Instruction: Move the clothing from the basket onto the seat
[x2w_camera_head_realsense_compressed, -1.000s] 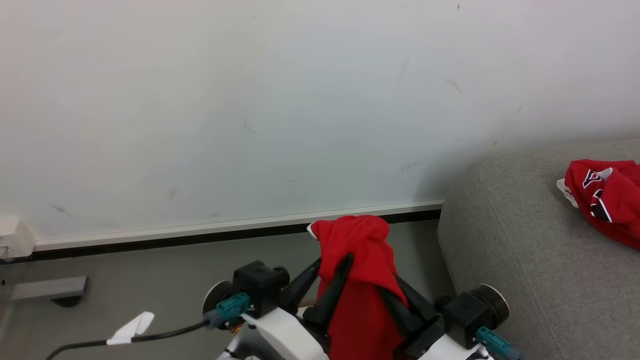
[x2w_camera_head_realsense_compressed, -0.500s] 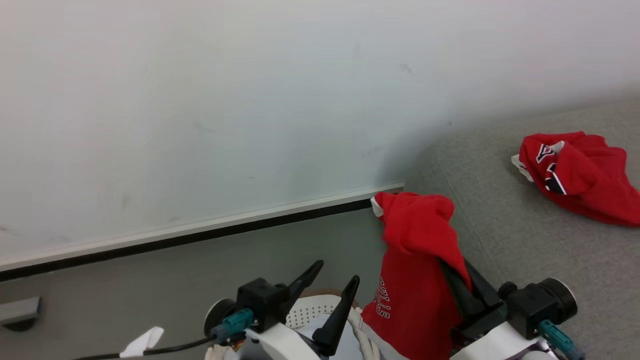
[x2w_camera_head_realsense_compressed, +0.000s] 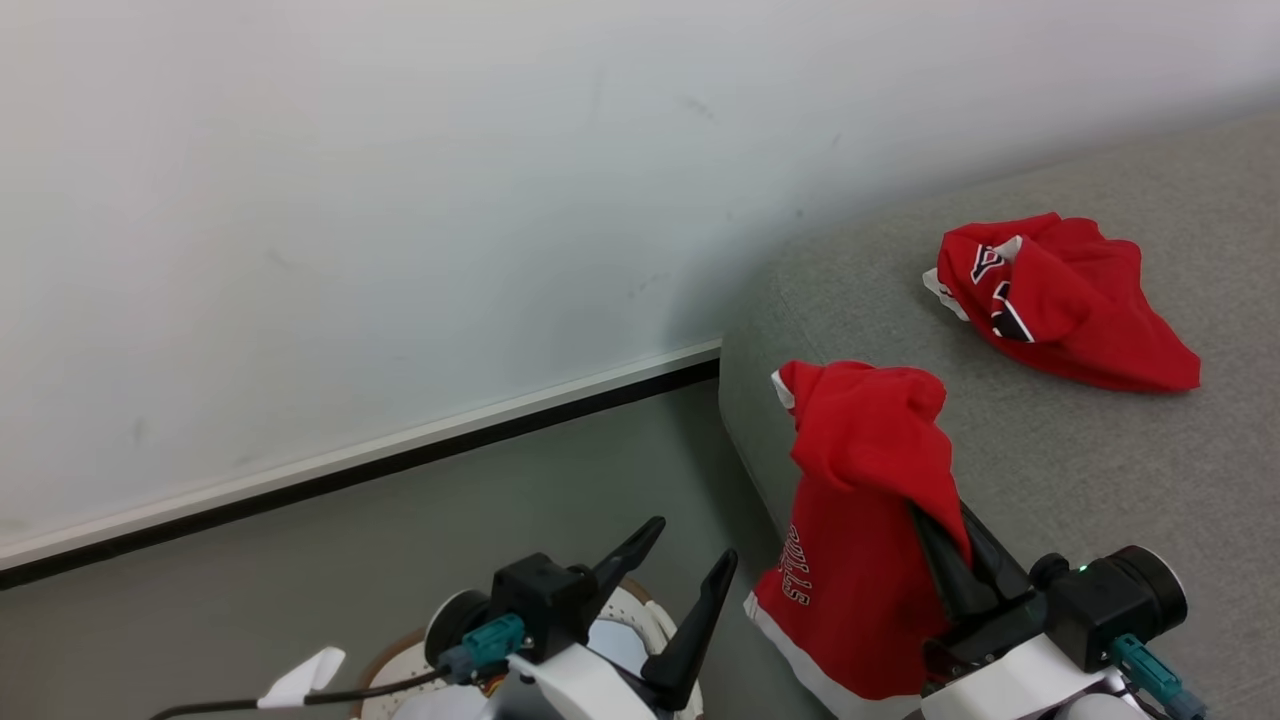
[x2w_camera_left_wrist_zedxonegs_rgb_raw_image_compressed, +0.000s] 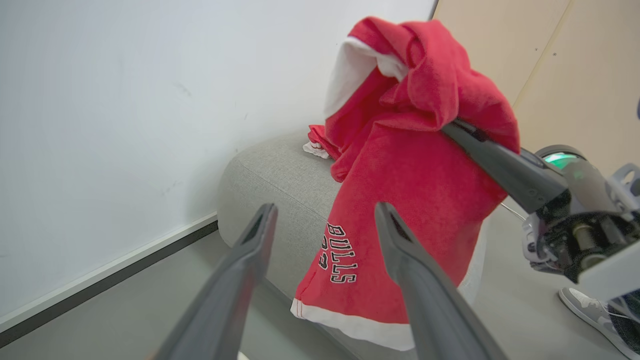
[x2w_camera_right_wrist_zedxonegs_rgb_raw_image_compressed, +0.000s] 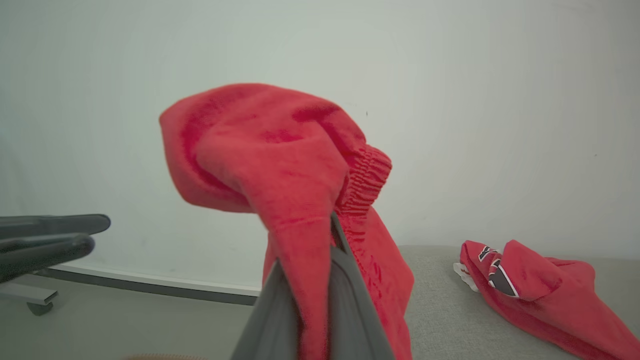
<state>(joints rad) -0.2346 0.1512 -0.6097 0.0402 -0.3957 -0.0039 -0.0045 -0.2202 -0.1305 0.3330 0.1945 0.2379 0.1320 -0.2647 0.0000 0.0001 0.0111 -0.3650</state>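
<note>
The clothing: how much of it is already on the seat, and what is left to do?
Done: one red garment lies crumpled on the grey seat. In hand: the right gripper is shut on a second garment, hanging at the seat's edge, not yet set down. The left gripper is open and empty above the basket. Left: lay it down; the basket's inside is hidden, so more may remain.

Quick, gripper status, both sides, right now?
Left gripper: open, holding nothing.
Right gripper: closed, holding the red garment that drapes over its fingers.
</note>
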